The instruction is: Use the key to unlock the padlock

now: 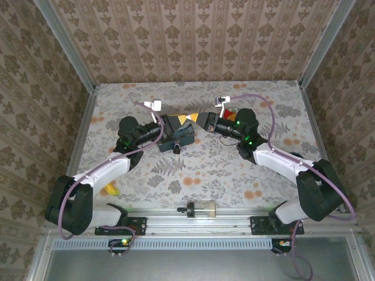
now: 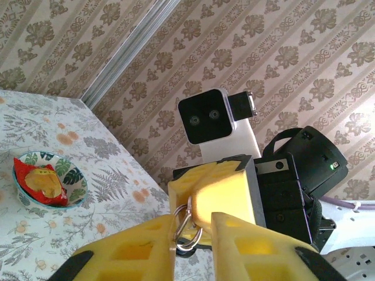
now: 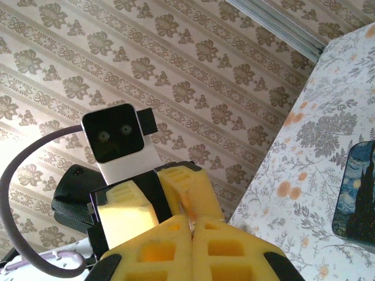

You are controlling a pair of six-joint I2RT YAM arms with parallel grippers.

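Observation:
Above the table's middle my two grippers meet tip to tip. My right gripper (image 3: pixel 190 221) is shut on the key (image 3: pixel 188 211), a thin brownish metal sliver pinched between its yellow pads. The key's silvery ring (image 2: pixel 188 227) hangs under the right gripper's fingers (image 2: pixel 220 187). That ring lies in the gap of my left gripper (image 2: pixel 192 219), which is open and holds nothing. From above, the left gripper (image 1: pixel 185 120) faces the right gripper (image 1: pixel 198 119). The tiny black padlock (image 1: pixel 176 148) hangs by its shackle below them, from the blue box's front.
The blue swirl-painted box (image 1: pixel 180 136) sits under the left gripper; its corner (image 3: pixel 357 193) shows in the right wrist view. A bowl with a red packet (image 2: pixel 50 182) stands behind the right arm. A yellow banana (image 1: pixel 111 188) lies near the left arm, a clear jar (image 1: pixel 202 208) at the front rail.

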